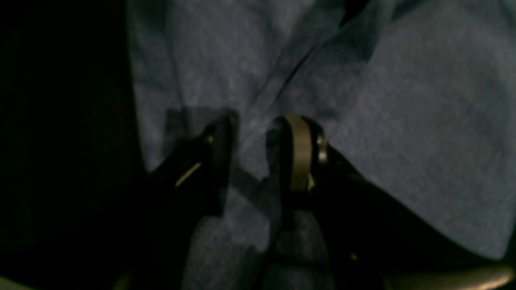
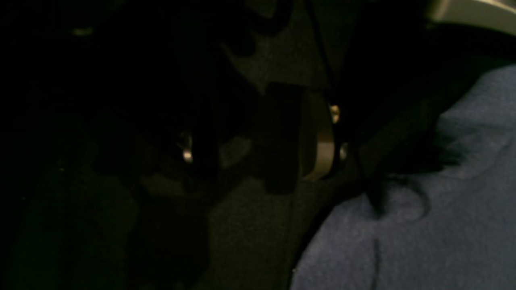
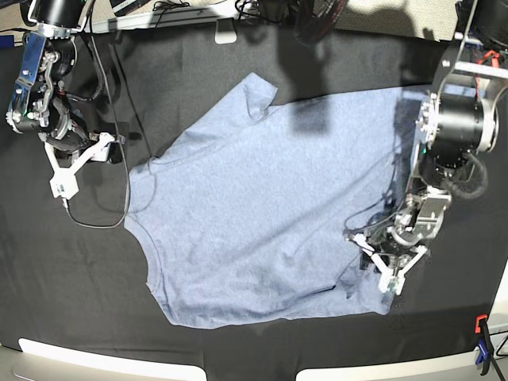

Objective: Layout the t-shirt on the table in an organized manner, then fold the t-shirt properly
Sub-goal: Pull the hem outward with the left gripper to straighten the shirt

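The light blue-grey t-shirt (image 3: 254, 214) lies spread, plain side up, in the middle of the black-draped table (image 3: 79, 286), with creases at its lower right corner. My left gripper (image 3: 379, 274) sits on that corner. In the left wrist view its fingers (image 1: 299, 153) stand close together with a raised ridge of the t-shirt (image 1: 423, 141) between them, not yet pinched. My right gripper (image 3: 63, 181) hovers well above bare black cloth left of the shirt. In the dim right wrist view it (image 2: 238, 157) shows a gap with nothing in it, and the shirt's edge (image 2: 443, 225) lies beside it.
A black cable (image 3: 95, 216) loops on the cloth below the right gripper. A red and blue clamp (image 3: 482, 349) grips the table's front right edge. White objects (image 3: 226, 32) and cables lie along the far edge.
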Controlling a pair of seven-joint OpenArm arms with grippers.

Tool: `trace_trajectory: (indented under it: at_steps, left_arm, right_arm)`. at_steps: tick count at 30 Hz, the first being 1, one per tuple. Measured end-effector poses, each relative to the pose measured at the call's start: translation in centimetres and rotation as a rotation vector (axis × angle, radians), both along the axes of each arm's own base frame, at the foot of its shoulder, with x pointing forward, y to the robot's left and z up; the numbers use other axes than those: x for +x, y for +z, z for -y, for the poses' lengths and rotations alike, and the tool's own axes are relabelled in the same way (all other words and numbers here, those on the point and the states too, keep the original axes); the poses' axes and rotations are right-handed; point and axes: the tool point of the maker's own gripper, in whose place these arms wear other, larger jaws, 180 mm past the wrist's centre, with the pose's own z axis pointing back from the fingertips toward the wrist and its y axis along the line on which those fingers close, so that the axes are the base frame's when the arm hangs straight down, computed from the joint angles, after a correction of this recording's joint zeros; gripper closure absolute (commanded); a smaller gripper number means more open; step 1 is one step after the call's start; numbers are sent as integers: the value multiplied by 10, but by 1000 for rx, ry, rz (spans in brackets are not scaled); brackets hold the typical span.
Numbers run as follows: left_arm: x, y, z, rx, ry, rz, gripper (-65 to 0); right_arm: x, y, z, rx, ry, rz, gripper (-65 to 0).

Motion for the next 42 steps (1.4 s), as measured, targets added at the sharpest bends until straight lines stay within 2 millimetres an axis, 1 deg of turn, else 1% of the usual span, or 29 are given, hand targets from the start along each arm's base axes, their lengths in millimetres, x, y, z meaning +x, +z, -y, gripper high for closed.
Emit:
trace_trajectory:
  at_steps: [2, 3, 4, 6, 7, 11, 13, 15, 17, 19, 21, 23, 25, 29, 31, 34, 35, 37, 38, 42]
  left_arm:
    - [1, 1, 3, -4, -8, 0, -177]
    - [1, 1, 4, -9, -14, -1, -159]
    - [-1, 0, 7, -19, -28, -5, -131]
    - [-1, 3, 11, -37, -47, 7, -29]
    - [-1, 3, 11, -41, -52, 9, 0]
    - [2, 7, 11, -42, -54, 17, 0]
    - [9, 19, 6, -75, -27, 42, 0]
    - [18, 37, -11, -91, 7, 80, 0]
    - [28, 60, -38, -84, 42, 141, 0]
    - [32, 77, -69, -67, 86, 186, 0]
    - [30, 84, -101, -21, 152, 207, 0]
    - [24, 83, -137, 62, 260, 205, 0]
    - [16, 84, -163, 107, 309, 210, 0]
    - [7, 99, -204, 161, 350, 240, 0]
    - [5, 106, -214, 177, 360, 262, 0]
    - [5, 107, -218, 190, 377, 266, 0]
    - [5, 107, -218, 189, 377, 265, -17]
    - [5, 106, -217, 186, 377, 265, -160]
    - [5, 106, -217, 187, 376, 266, -201]
    - [5, 106, -217, 187, 376, 266, -209]
  right_arm:
    - [0, 0, 0, -1, 0, 0, -315]
    - [0, 0, 0, 0, 0, 0, -315]
    - [0, 0, 0, -1, 0, 0, -315]
    - [0, 0, 0, 0, 0, 0, -315]
    - [0, 0, 0, 0, 0, 0, -315]
    - [1, 1, 0, 0, -1, 8, -315]
    - [2, 2, 0, 1, -3, 15, -315]
    - [2, 2, 0, 0, -3, 17, -315]
    - [2, 2, 1, -1, -3, 17, -315]
    - [3, 2, 1, -1, -4, 17, -315]
    - [3, 2, 0, 1, -4, 18, -315]
    - [2, 2, 1, 0, -4, 17, -315]
    - [2, 1, 0, 0, -3, 11, -315]
    - [1, 1, 0, 1, -2, 8, -315]
    - [0, 0, 0, 0, -1, 3, -315]
    - [0, 0, 0, 0, -1, -1, -315]
    - [0, 0, 0, 0, -1, 0, -315]
    - [0, 0, 0, 0, -1, -1, -315]
    - [-1, -1, 0, -1, 0, -6, -315]
    - [-1, -1, 0, -1, 1, -8, -315]
